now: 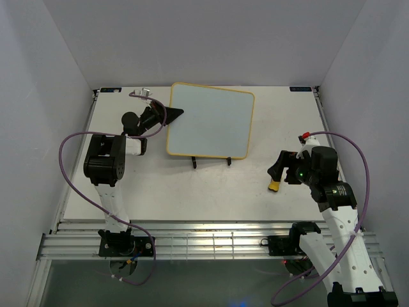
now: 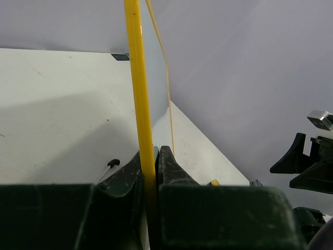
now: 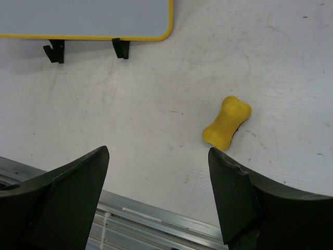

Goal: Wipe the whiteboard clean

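Note:
The whiteboard, white with a thin yellow frame and no marks that I can see, leans on a wire stand at the back middle of the table. My left gripper is shut on its left edge. In the left wrist view the yellow frame runs up between the closed fingertips of the left gripper. My right gripper hovers open above the table at the right. A small yellow bone-shaped eraser lies just beyond its right finger; the eraser is outside the open right gripper.
The stand's black feet poke out under the board's lower edge. An aluminium rail runs along the table's near edge. Grey walls close in on three sides. A small metal fitting sits at the back left.

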